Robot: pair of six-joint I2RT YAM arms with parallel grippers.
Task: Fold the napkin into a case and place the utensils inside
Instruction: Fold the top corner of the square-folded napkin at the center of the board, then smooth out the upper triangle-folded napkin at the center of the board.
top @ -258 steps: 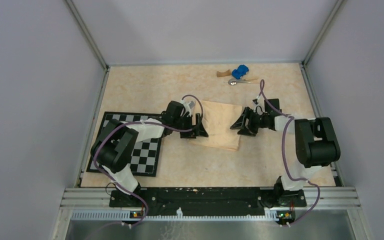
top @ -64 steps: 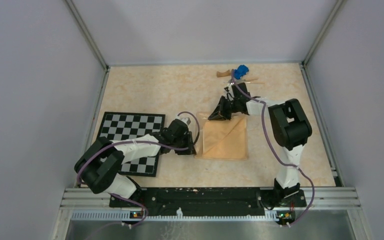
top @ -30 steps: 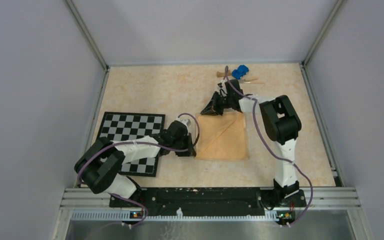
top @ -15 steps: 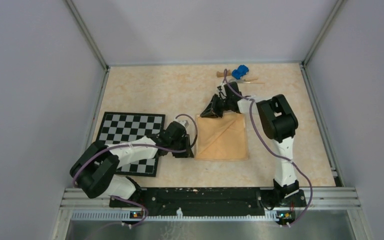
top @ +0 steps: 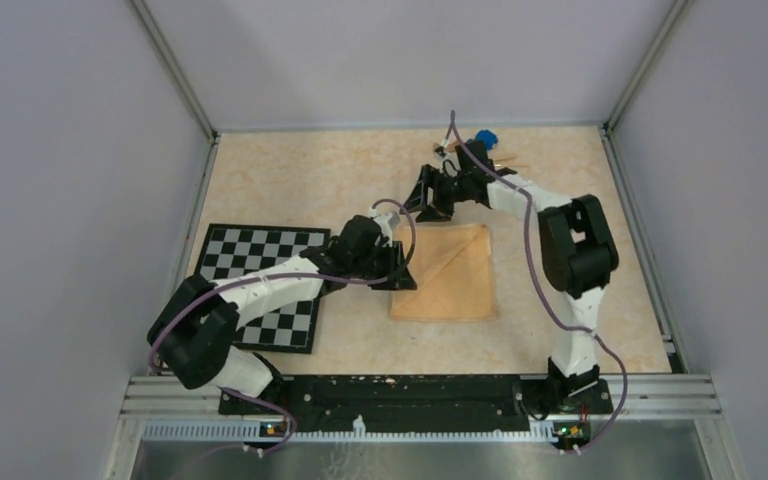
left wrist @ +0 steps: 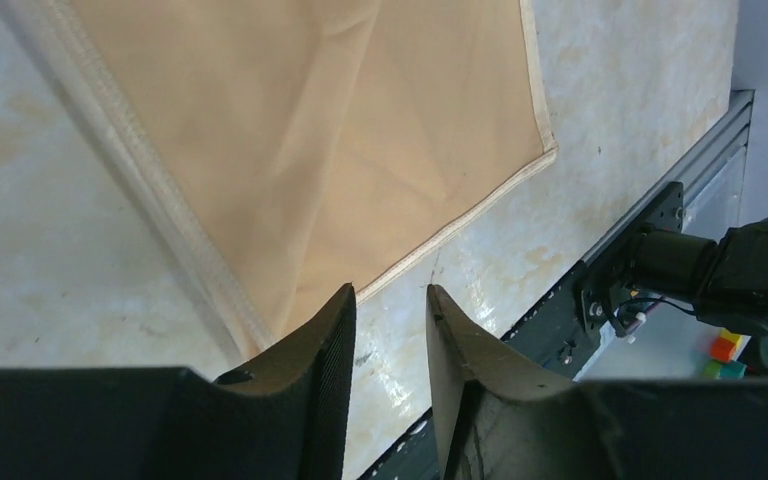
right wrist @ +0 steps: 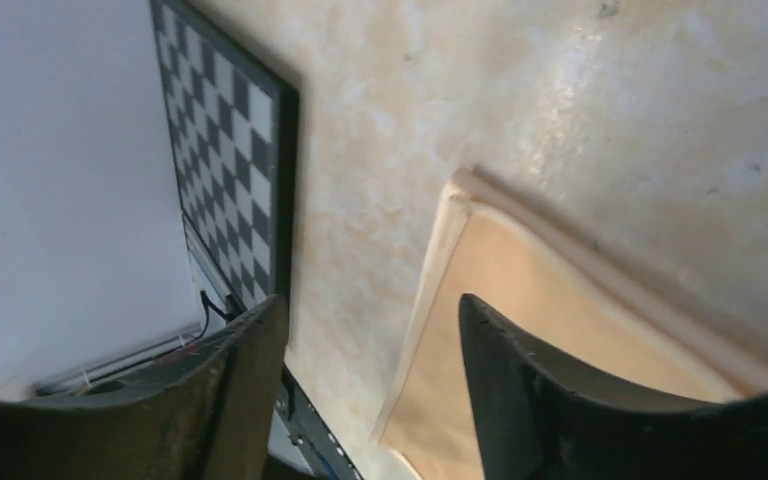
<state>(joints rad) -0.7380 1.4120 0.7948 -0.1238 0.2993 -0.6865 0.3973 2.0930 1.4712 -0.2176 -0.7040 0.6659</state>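
Observation:
The peach-orange napkin (top: 448, 275) lies flat on the table, folded into a roughly square layered piece with a diagonal crease, not a narrow case. My left gripper (top: 401, 277) hovers at its left edge, open, with only bare table between the fingers (left wrist: 332, 345); the napkin (left wrist: 300, 130) spreads beyond them. My right gripper (top: 423, 201) is just past the napkin's far left corner, open wide and empty, with the napkin (right wrist: 570, 330) under its right finger (right wrist: 520, 390). The utensils are mostly hidden behind the right arm; a slim handle end (top: 507, 159) shows.
The black-and-white checkerboard mat (top: 260, 290) lies left of the napkin, under the left arm, and shows in the right wrist view (right wrist: 225, 150). A blue toy car (top: 484, 138) sits at the far edge behind the right arm. The black base rail (left wrist: 660, 260) runs along the near edge.
The right gripper opened, let go of the napkin's far left corner and lifted away. The left gripper closed partway and rose, over the napkin's left edge.

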